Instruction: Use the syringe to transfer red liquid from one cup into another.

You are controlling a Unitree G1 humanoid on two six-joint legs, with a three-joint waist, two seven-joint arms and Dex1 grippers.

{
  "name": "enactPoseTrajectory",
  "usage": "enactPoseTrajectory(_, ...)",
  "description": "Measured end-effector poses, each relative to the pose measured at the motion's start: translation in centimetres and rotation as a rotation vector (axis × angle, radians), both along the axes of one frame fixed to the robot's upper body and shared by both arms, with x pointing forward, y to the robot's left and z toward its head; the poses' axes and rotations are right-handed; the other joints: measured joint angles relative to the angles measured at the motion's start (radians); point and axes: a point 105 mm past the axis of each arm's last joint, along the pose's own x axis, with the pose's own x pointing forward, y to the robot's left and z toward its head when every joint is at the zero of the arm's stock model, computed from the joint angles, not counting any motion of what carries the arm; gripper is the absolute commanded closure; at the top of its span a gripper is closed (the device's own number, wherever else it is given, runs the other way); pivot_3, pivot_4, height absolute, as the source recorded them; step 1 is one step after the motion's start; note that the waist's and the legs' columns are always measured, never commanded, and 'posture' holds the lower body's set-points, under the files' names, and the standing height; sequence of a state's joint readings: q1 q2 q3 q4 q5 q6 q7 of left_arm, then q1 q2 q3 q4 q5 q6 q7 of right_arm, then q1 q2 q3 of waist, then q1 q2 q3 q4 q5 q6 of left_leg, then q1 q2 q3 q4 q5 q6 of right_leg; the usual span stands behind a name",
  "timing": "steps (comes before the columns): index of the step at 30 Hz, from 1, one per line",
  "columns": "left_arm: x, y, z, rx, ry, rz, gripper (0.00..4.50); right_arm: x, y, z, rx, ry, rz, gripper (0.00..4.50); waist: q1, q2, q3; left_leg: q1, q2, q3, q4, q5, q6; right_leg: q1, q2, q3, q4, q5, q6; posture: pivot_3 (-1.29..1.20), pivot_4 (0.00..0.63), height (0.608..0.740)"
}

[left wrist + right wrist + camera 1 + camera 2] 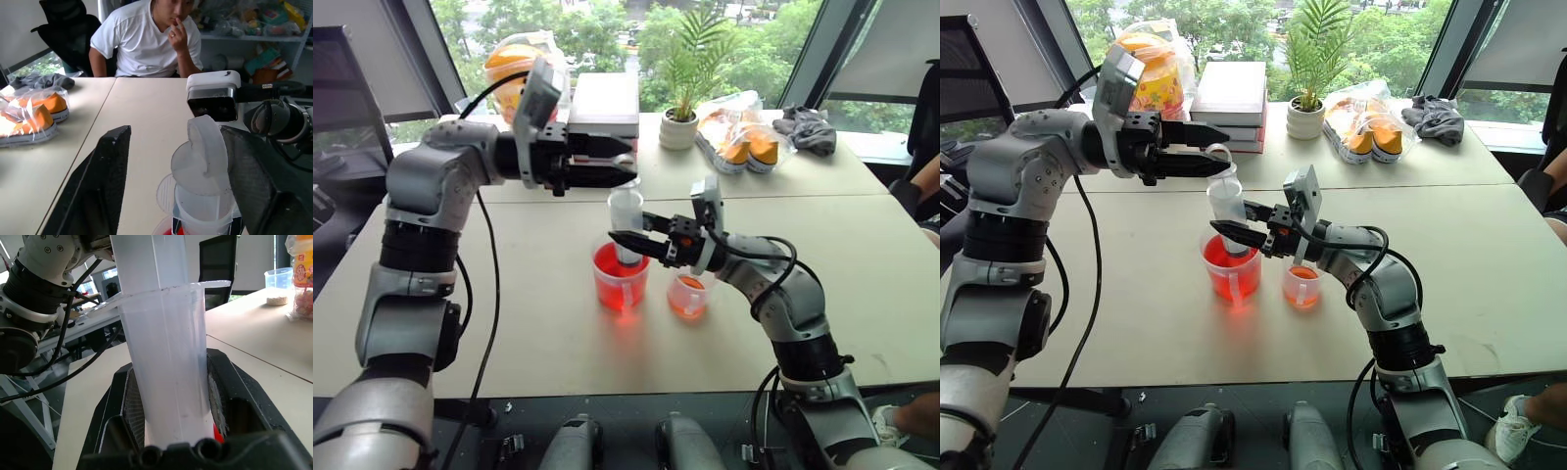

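Right claw (1234, 233) pinches the clear plastic syringe (1227, 208) upright in the red handled plastic cup (1231, 272); left claw (1217, 157) is spread around its ring-ended plunger (203, 156).

Two beige counters (862, 255) stand end to end before large windows (607, 29) with green trees outside. On the far counter: a potted plant (682, 117), a stack of books (604, 106), bagged orange shoes (744, 145) and grey cloth (808, 127). A black office chair (73, 34) stands behind a seated person (151, 39).
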State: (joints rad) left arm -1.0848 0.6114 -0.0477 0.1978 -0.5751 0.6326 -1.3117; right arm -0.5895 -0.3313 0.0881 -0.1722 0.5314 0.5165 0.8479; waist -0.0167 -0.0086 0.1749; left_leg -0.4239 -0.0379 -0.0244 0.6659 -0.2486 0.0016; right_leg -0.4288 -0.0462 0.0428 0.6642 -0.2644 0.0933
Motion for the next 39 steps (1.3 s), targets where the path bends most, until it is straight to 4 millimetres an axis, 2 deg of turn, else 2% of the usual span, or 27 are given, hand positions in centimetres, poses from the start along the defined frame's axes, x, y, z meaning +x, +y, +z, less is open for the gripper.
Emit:
enactPoseTrajectory(5,-0.4,0.9,-0.8,0.002,0.003,0.001,0.99,-0.1,-0.1,0.9,0.014,-0.031,-0.010,3.10,0.000,0.000,0.000,0.000,0.000,0.000,0.000,0.000,0.000,0.000,0.000,0.000,0.000,0.000,0.000,0.00,0.150,0.740)
enactPoseTrajectory(8,-0.7,2.1,-0.5,-0.002,0.004,0.019,0.99,0.0,-0.2,1.0,0.017,-0.032,-0.021,3.10,0.000,0.000,0.000,0.000,0.000,0.000,0.000,0.000,0.000,0.000,0.000,0.000,0.000,0.000,0.000,0.00,0.150,0.740)
enactPoseTrajectory(12,-0.9,2.7,-0.2,-0.006,-0.009,0.035,0.99,0.2,-0.4,1.3,0.029,-0.021,-0.036,3.10,0.001,0.000,0.000,0.000,0.000,0.000,0.000,0.000,0.000,0.000,0.000,0.000,0.000,0.000,0.000,0.00,0.150,0.740)
enactPoseTrajectory(13,-0.8,2.7,-0.4,-0.008,-0.003,0.040,0.99,0.4,-0.5,1.8,0.038,-0.020,-0.046,3.10,0.002,0.000,0.000,0.000,0.000,0.000,0.000,0.000,0.000,0.000,0.000,0.000,0.000,0.000,0.000,0.00,0.150,0.740)
enactPoseTrajectory(18,-0.6,2.6,-0.8,-0.018,0.013,0.050,0.99,-0.3,-3.0,7.6,0.110,-0.119,-0.135,3.10,0.006,0.000,0.000,-0.001,0.000,-0.001,0.000,0.000,0.000,0.000,-0.001,0.000,-0.001,0.000,0.000,0.00,0.150,0.740)
enactPoseTrajectory(21,-0.6,2.1,-0.9,-0.032,0.013,0.035,0.99,-0.9,-4.9,8.7,0.125,-0.131,-0.199,3.10,0.006,0.000,0.000,-0.001,0.000,-0.001,0.000,0.000,0.000,0.000,-0.001,0.000,-0.001,0.000,0.000,0.00,0.150,0.740)
enactPoseTrajectory(23,-0.5,1.8,-1.1,-0.036,0.015,0.025,0.99,-1.1,-6.1,8.3,0.101,-0.123,-0.245,3.10,0.005,0.000,0.000,-0.001,0.000,-0.001,0.000,0.000,0.000,0.000,-0.001,0.000,-0.002,0.000,0.000,0.00,0.150,0.740)
enactPoseTrajectory(27,-0.4,1.0,-1.3,-0.054,0.016,-0.009,0.99,-1.7,-7.8,5.7,0.064,-0.054,-0.324,3.10,0.004,0.000,0.000,-0.001,0.000,-0.001,0.000,0.000,0.000,0.001,-0.001,0.000,-0.001,0.000,0.000,0.00,0.150,0.740)
enactPoseTrajectory(30,-0.4,0.2,-1.3,-0.052,0.020,-0.045,0.99,-2.1,-8.3,4.2,0.045,-0.018,-0.352,3.10,0.002,0.000,0.000,-0.001,0.000,-0.001,0.000,0.000,0.000,0.001,0.000,0.000,-0.001,0.000,0.000,0.00,0.150,0.740)
enactPoseTrajectory(34,-0.6,-1.1,-0.8,-0.061,0.009,-0.096,0.99,-2.5,-8.7,3.1,0.034,-0.003,-0.377,3.10,0.003,0.000,0.000,-0.001,0.000,-0.001,0.000,0.000,0.000,0.001,0.000,0.000,-0.001,0.000,0.000,0.00,0.150,0.740)
enactPoseTrajectory(39,-0.5,-4.0,0.8,-0.128,-0.007,-0.174,0.99,-2.5,-8.7,1.9,0.016,0.009,-0.398,3.10,0.007,-0.001,0.000,-0.001,0.000,0.000,0.001,0.000,0.000,0.001,0.000,0.000,-0.001,0.000,0.000,0.00,0.150,0.740)
